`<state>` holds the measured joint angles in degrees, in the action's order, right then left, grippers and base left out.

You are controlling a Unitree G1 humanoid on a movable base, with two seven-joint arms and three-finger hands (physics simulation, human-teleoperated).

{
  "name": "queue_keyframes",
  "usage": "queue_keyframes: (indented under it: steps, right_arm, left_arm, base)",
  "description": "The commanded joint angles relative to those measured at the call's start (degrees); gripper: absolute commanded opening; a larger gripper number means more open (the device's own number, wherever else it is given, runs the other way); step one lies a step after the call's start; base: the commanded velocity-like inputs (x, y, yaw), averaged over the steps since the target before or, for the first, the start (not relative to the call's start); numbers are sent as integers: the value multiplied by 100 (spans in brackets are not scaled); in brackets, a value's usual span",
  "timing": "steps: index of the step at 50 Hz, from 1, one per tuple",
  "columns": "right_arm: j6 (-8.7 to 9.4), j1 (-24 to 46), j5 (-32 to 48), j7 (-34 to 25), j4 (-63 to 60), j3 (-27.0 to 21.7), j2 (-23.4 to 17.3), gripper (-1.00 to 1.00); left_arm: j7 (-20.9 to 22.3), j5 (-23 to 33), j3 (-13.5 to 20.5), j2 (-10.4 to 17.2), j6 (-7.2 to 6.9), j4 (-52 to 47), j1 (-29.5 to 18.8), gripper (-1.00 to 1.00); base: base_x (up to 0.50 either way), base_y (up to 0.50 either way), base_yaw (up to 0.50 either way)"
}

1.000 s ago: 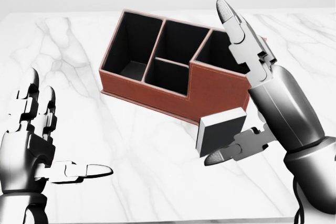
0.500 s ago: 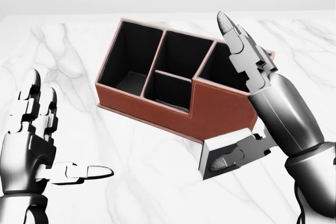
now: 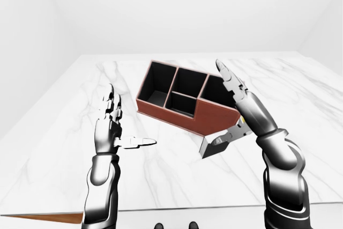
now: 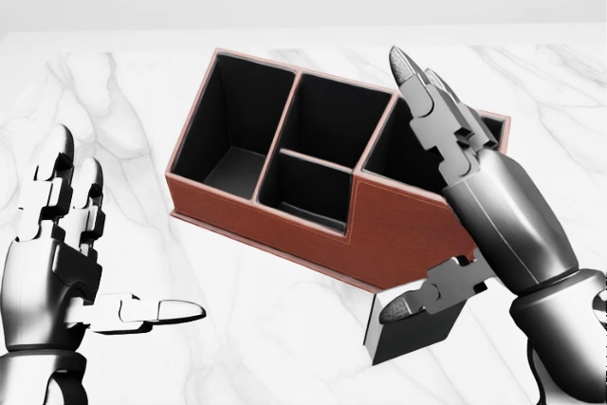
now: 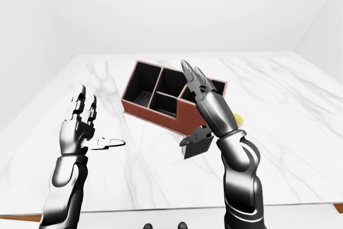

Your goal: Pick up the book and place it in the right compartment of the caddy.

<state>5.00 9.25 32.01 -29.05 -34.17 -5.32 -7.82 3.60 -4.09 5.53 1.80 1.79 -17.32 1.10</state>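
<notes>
1. Fingers of the metallic right hand [image 4: 446, 234] stand apart; its thumb hovers over the small dark, white-edged book [image 4: 417, 329] on the white marble table [image 4: 285, 348].
2. Idle left hand [image 4: 71, 253] spread open.
3. Unclamped, the book could slip, missing the brown leather caddy [image 4: 313, 225] just beyond.

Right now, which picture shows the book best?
The head view: the book is nearest and biggest there, below the caddy, with the right hand's thumb across it. The left-eye and right-eye views show the same book small, partly hidden by that hand.
</notes>
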Motion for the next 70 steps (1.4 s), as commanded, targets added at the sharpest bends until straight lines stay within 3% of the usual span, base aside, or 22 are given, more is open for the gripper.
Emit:
queue_keyframes:
  steps: [1, 3, 4, 7, 9, 11, 18, 19, 20, 21, 24, 30, 44, 47, 70]
  right_arm:
    - [0, -208, 150, 29, 35, 30, 26, 100]
    - [-99, -252, 230, 171, 73, 32, 20, 100]
    - [-411, -281, 320, 304, 57, 57, 6, 100]
    - [-578, -377, 445, 276, -88, 122, 111, 100]
    - [-882, -429, 655, 395, -52, 161, 102, 100]
    - [-1000, -458, 740, 420, -29, 185, 126, 100]
    - [-1000, -497, 1015, 526, -92, 246, 178, 100]
    - [-1000, -495, 1178, 605, -89, 259, 119, 87]
    - [-1000, -493, 1194, 594, -85, 245, 138, 87]
    - [-1000, -474, 1396, 756, -64, 224, 99, 46]
    - [-1000, -509, 1634, 832, -70, 239, 133, 12]
    - [-1000, -726, 2152, 995, 70, 288, 153, -6]
    - [-1000, -1128, 2740, 1193, 589, 532, 219, -2]
    - [-1000, -1212, 2981, 1332, 817, 648, 227, -1]
    - [-1000, -1366, 3623, 1052, 745, 740, 139, 7]
  left_arm:
    - [7, 34, -4, 8, 38, 28, 0, 100]
    - [16, 41, -9, 5, 50, 31, 11, 100]
    - [17, 43, -12, 2, 49, 31, 18, 100]
    - [21, 43, -13, 0, 46, 34, 21, 100]
    - [30, 45, -17, 1, 41, 31, 27, 100]
    - [39, 56, -23, -1, 44, 34, 38, 100]
    - [25, 52, -19, -6, 45, 53, 34, 100]
    - [31, 40, -21, -8, 33, 45, 38, 100]
    - [31, 39, -21, -8, 32, 44, 38, 100]
    - [32, 27, -21, -9, 10, 32, 41, 100]
    - [36, -8, -15, -8, -64, 0, 44, 100]
    - [49, -57, -5, -9, -146, -33, 45, 100]
    - [15, -76, 7, -9, -207, -81, 37, 100]
    - [-46, -21, -78, -80, -364, -491, 294, 100]
    - [-60, -77, -22, -79, -289, -372, 282, 100]
  base:
    - [0, 0, 0]
    - [0, 0, 0]
    - [0, 0, 0]
    - [0, 0, 0]
    - [0, 0, 0]
    - [0, 0, 0]
    - [0, 0, 0]
    - [0, 0, 0]
    - [0, 0, 0]
    - [0, 0, 0]
    - [0, 0, 0]
    - [0, 0, 0]
    - [0, 0, 0]
    - [0, 0, 0]
    - [0, 0, 0]
